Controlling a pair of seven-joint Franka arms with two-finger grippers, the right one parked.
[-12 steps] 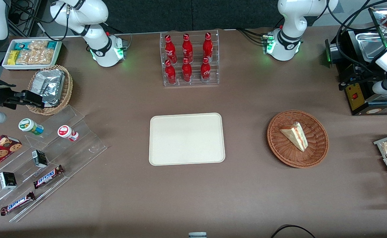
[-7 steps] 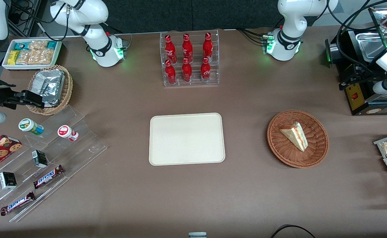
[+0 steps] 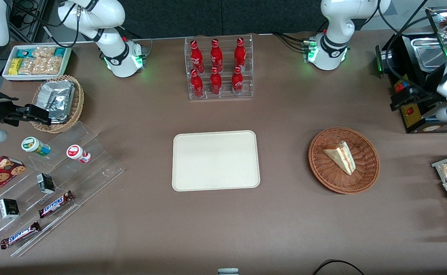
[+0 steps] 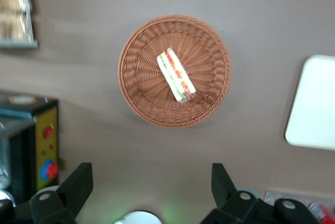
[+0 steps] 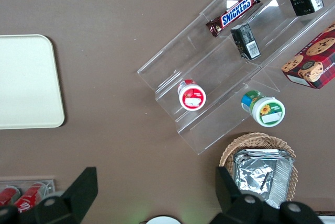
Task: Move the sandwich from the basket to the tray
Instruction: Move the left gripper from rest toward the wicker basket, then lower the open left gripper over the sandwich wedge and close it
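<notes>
In the reddish-brown wicker basket I see the sandwich lying on its side, long axis diagonal, its narrow tip pointing toward the front camera, filling stripes along the cut edge. The cream tray sits well apart on the counter. My hand hangs spread wide, holding nothing; only its fingertips show.

My gripper hangs high above the surface with its fingers spread wide, at the working arm's end. The sandwich lies in the basket, well apart from my gripper. The tray sits beside the basket, toward the parked arm's end, nearer the front camera than the bottle rack.
</notes>
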